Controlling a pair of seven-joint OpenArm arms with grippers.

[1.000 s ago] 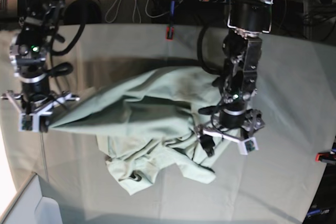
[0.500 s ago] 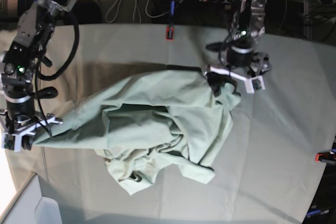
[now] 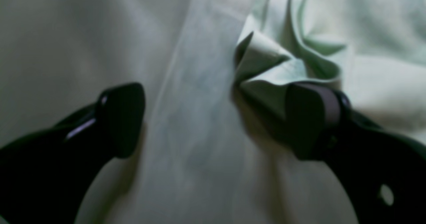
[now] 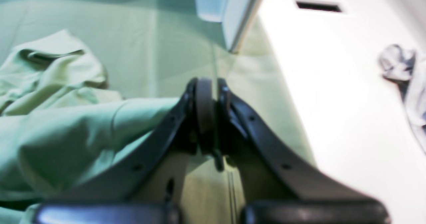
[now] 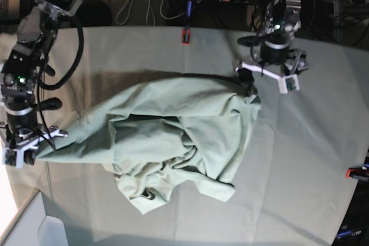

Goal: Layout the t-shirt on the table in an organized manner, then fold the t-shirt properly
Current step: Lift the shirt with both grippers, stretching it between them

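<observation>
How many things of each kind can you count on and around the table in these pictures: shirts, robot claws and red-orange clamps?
T-shirt: 1
Robot claws, left claw and right claw: 2
Red-orange clamps, far edge and right edge of the table: 2
Total: 5

Over the last second the left arm's black fingers [image 5: 253, 87] have moved open and empty toward the far bench edge, while the right arm drew its corner of the pale mint-green soft-fabric t-shirt [image 5: 173, 136] outward.
</observation>
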